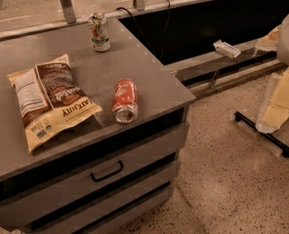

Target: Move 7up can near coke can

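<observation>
Two cans are sitting well apart: the 7up can is standing upright by the far edge of the table, probably easy for grasping; the coke can is lying sideways near the front right corner. The end effector is partly showing at the right edge of the image, and it is open.

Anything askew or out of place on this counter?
The coke can lies on its side near the front edge of the counter, while the 7up can stands upright at the back. The gripper is partly in view.
</observation>
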Controlling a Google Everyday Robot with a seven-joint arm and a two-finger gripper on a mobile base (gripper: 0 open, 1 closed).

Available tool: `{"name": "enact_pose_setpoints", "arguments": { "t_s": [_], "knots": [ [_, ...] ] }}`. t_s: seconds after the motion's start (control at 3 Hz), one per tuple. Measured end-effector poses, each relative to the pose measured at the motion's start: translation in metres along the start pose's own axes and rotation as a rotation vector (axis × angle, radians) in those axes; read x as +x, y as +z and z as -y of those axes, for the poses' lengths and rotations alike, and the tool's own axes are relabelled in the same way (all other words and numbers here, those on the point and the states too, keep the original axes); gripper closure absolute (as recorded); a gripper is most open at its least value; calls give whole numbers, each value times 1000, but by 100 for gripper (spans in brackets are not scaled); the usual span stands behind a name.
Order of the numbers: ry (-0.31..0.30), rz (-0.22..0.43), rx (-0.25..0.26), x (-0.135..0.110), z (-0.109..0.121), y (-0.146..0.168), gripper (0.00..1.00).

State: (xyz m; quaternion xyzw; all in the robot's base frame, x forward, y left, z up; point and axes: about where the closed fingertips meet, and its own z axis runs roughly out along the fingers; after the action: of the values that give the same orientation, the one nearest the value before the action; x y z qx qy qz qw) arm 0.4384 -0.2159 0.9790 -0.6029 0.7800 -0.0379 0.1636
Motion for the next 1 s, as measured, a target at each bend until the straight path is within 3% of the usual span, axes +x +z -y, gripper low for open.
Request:
{"name": "enact_pose_setpoints", "arguments": {
  "t_s": [0.33,0.67,1.0],
  "knots": [
    [0,0,0,0,0,0,0],
    [-78,49,4,-40,20,17,0],
    [-183,174,-3,-112,51,40,0]
  ]
}}
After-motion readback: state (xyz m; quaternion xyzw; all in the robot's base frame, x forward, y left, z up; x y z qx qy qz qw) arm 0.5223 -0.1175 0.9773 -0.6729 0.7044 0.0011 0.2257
